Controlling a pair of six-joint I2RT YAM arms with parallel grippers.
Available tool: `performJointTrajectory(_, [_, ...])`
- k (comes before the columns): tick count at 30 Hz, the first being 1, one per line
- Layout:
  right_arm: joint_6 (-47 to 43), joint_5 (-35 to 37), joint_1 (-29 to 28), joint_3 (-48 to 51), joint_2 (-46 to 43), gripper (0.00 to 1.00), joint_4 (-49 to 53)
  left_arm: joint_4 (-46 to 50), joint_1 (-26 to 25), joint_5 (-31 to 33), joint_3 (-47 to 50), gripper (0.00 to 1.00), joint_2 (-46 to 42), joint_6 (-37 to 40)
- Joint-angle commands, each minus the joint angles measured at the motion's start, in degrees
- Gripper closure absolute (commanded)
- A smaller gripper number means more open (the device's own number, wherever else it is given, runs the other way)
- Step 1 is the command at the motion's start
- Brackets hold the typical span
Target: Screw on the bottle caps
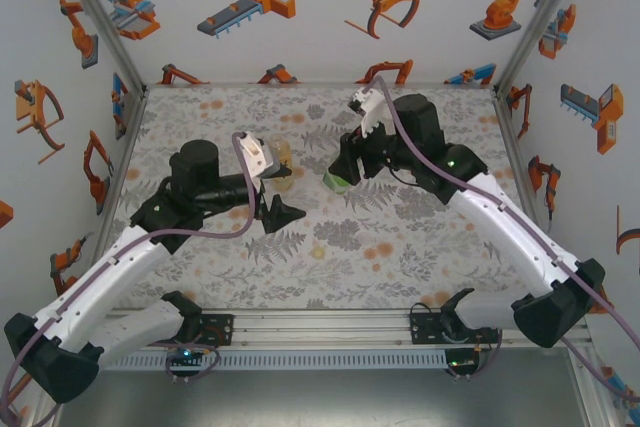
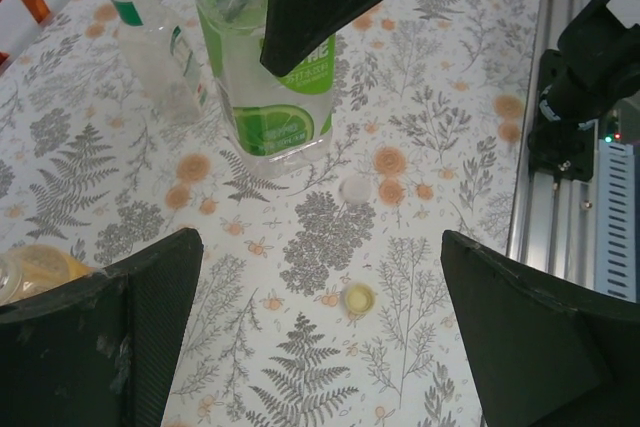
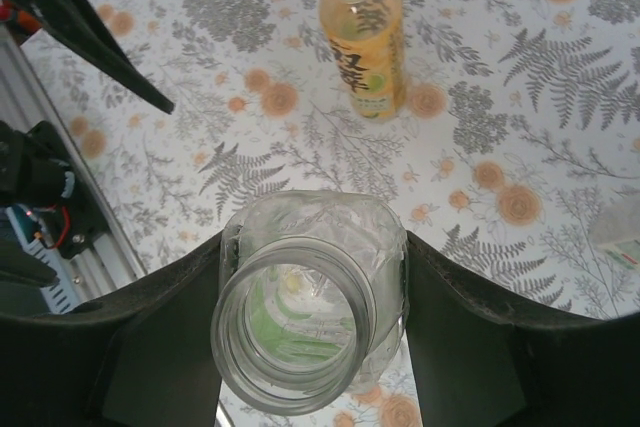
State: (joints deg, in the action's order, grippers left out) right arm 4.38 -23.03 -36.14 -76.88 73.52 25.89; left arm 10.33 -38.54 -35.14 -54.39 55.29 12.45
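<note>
Top external view, taken from the near edge outward: we see an aluminium rail (image 1: pixel 320 332) that carries both arm bases, and beyond it the worktop (image 1: pixel 420 257), spread with a pale cloth printed in grey ferns and orange blossoms. Metal posts (image 1: pixel 100 17) rise at the corners. The white walls (image 1: pixel 320 17) around the worktop carry orange-and-blue drawings of robot arms and grippers. The left tool (image 1: pixel 283 213) hangs over the middle of the cloth, released, its fingers spread wide with nothing between them. Looking down through its wrist camera, we find the pale yellow cap (image 2: pixel 358 298) lying loose on the cloth nearest to us. The whitish cap (image 2: pixel 354 188) lies a little farther on, apart from it and just in front of the green-tinted bottle (image 2: pixel 265 77). That squat bottle hangs above the cloth in the clench of the right tool (image 3: pixel 315 317), whose two fingers press against its opposite sides; from the right wrist camera we look straight into its open, uncapped mouth. The amber bottle (image 3: pixel 365 42) with its yellow label stands upright on the cloth, well apart from the held one, and its neck is also bare. Farthest in the left wrist view, the slim colourless bottle (image 2: pixel 150 37) with a green label stands beside the green-tinted one and wears a white cap.
</note>
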Motion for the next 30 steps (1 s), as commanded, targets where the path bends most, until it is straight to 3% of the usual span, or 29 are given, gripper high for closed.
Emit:
performJointTrajectory(1, [-0.9,-4.9,-0.9,-3.0,-1.3,0.8,1.4,0.2,-0.7,-4.0,-2.2,0.04,0.6,0.7])
performJointTrajectory(13, [-2.3,-15.0,-3.9,-4.6,-2.5,0.86,1.5,-5.3,-1.7,-9.3,-3.0,0.01,4.0,-3.2])
performJointTrajectory(20, [-3.9,-16.5,-7.3,-7.2,-2.5,0.9,3.7,-9.3,-1.8,-10.2,-3.6,0.0,5.0,-7.1])
performJointTrajectory(25, [-2.8,-16.0,-8.9,-7.2,-3.6,0.9,0.2,-12.6,-1.8,-16.6,-3.2,0.0,5.8,-8.8])
performJointTrajectory(30, [0.5,-18.0,-9.0,-5.7,-5.3,0.91,-6.2,-19.6,-1.9,-22.9,-2.2,0.07,6.5,-13.0])
